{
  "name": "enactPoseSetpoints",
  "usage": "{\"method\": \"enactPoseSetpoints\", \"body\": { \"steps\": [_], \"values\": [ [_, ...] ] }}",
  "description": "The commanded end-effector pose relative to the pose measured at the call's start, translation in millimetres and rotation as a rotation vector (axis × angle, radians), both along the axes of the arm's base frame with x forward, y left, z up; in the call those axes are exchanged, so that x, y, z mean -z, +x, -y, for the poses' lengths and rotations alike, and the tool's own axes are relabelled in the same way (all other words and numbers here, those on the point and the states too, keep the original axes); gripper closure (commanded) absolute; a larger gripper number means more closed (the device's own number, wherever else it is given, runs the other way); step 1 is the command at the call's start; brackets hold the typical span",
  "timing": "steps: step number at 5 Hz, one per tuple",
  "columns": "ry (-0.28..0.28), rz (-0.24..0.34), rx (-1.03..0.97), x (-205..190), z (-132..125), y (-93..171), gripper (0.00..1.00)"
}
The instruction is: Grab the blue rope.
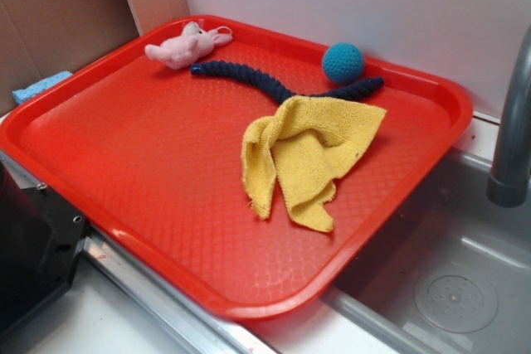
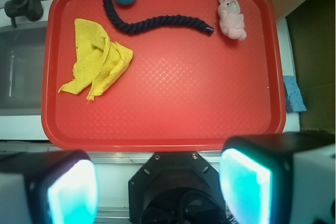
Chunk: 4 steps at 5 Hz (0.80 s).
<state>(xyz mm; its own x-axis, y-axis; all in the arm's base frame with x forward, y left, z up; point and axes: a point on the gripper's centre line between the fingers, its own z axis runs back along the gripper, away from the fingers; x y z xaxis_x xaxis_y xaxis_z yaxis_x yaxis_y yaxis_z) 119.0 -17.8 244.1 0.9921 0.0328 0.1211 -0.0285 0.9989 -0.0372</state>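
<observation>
The blue rope (image 1: 241, 70) is a dark navy twisted cord lying curved across the far part of the red tray (image 1: 124, 163). In the exterior view its middle runs just behind the yellow cloth (image 1: 311, 151). In the wrist view the whole rope (image 2: 157, 23) shows near the tray's top edge. My gripper (image 2: 159, 184) is high above the tray's near edge, outside the tray, open wide with nothing between its pads (image 2: 244, 182). The gripper does not show in the exterior view.
A teal crocheted ball (image 1: 343, 62) sits by the rope's one end, a pink plush rabbit (image 1: 184, 46) by the other. A sink basin (image 1: 452, 271) and grey faucet (image 1: 514, 138) lie right of the tray. A cardboard wall (image 1: 58, 14) and blue sponge (image 1: 40, 85) stand at left.
</observation>
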Motion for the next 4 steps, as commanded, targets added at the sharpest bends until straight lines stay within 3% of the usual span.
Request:
{"method": "enactPoseSetpoints", "body": {
  "steps": [1,2,4],
  "values": [
    [0.000,0.000,0.000,0,0,0,0.00],
    [-0.023,0.031,-0.186,6,-5,16,0.00],
    [-0.055,0.023,-0.508,23,-15,54,0.00]
  ]
}}
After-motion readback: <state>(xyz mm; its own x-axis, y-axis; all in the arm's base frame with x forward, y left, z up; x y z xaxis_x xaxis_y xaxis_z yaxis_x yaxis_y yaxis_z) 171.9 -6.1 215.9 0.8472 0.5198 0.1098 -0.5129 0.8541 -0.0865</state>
